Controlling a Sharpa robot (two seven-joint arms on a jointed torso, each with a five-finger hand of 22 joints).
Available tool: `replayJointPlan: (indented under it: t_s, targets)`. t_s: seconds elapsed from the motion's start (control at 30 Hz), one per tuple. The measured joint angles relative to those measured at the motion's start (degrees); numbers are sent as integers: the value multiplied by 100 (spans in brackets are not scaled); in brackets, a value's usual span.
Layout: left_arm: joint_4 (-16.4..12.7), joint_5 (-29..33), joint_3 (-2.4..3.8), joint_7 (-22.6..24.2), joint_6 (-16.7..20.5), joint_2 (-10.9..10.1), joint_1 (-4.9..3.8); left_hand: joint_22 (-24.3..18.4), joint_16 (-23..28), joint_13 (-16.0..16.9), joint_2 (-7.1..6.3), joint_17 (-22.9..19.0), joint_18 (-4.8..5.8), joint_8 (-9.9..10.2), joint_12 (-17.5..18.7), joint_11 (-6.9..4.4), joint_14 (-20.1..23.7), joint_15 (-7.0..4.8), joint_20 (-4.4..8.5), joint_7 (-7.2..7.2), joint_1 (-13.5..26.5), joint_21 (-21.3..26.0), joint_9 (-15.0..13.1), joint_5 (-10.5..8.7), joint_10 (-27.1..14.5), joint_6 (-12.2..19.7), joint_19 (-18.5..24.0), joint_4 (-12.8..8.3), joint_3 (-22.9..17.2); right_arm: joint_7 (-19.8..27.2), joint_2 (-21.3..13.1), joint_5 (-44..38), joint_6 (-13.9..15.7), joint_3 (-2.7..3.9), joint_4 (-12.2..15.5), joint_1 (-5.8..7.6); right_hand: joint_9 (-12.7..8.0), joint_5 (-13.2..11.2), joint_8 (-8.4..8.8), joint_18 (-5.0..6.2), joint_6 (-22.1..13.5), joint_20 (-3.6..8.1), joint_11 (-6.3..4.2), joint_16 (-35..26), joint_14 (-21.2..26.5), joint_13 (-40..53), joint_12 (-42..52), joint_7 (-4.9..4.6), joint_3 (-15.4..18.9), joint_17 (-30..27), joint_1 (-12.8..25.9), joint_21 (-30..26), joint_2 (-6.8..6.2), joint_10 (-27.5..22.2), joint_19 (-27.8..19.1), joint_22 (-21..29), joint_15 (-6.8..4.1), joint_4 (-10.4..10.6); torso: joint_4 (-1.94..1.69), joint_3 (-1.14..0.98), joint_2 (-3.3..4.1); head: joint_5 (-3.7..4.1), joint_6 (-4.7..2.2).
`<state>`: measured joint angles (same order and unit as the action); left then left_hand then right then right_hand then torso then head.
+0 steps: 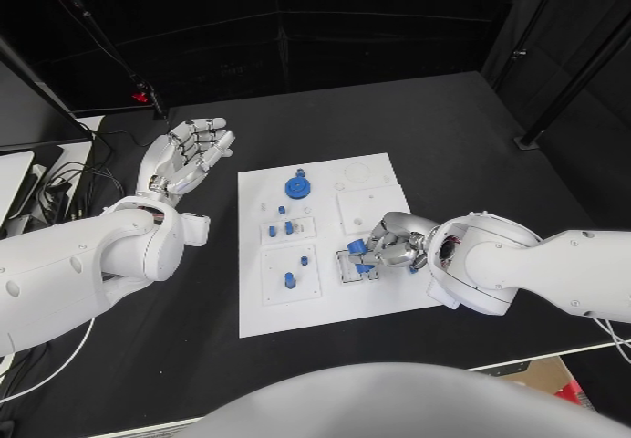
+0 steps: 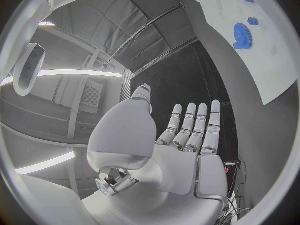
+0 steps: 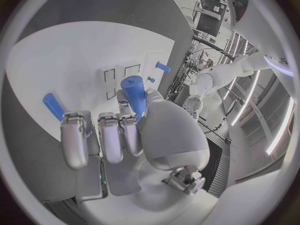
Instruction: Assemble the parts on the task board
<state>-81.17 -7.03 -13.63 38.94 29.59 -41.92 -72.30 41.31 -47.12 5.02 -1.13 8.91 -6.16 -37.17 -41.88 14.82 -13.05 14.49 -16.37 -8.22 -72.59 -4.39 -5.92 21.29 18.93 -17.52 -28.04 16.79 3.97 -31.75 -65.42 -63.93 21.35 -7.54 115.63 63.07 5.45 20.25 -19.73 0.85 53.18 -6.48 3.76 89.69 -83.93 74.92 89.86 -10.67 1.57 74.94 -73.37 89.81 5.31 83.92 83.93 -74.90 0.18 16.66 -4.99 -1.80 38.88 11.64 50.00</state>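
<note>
While the right hand (image 1: pixel 384 245) is set low over the board (image 1: pixel 263 319) near its right edge, a short blue peg (image 3: pixel 133 91) is seen in the right wrist view, pinched between the thumb and the nearest finger; the remaining fingers (image 3: pixel 75 140) are curled forward side by side. A second blue peg (image 3: pixel 52 105) is seen just past those fingers, apparently standing in the board. A blue piece (image 1: pixel 355 245) is glimpsed at the fingertips from the head view. The held peg is judged small, light, rigid plastic, smooth and likely slippery; it is best taken around its middle, with the lower end left free for a socket, and only light pressure is needed. The left hand (image 1: pixel 188 151) is held flat and open off the board's far left corner, over the black table (image 1: pixel 434 119), with nothing in it. A blue gear (image 1: pixel 300 187) is seated near the board's far edge, and small blue pegs (image 1: pixel 280 226) stand in the left-side plates.
</note>
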Motion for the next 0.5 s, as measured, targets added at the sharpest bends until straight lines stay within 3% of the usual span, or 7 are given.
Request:
replayJointPlan:
  t_s: [0.23,0.5]
  targets:
    - [1,0,0,0,-2,1,0,0,0,0,0,0,0,0,0,0,0,0,0,0,0,0,0,0,0,0,0,0,0,-141,115,-189,-57,0,-40,0,5,-18,1,0,24,0,-20,0,-20,0,0,19,46,0,29,0,-1,21,0,0,-21,15,0,-3,0,4,0]
    - [0,0,0,0,-4,2,1,0,-2,0,1,0,0,0,0,0,0,0,0,0,1,0,0,0,0,0,0,0,0,-300,173,-276,-277,0,-57,0,10,-154,68,0,136,44,-21,0,0,0,0,77,198,-1,162,0,85,20,0,0,-41,24,-3,-1,2,1,0]
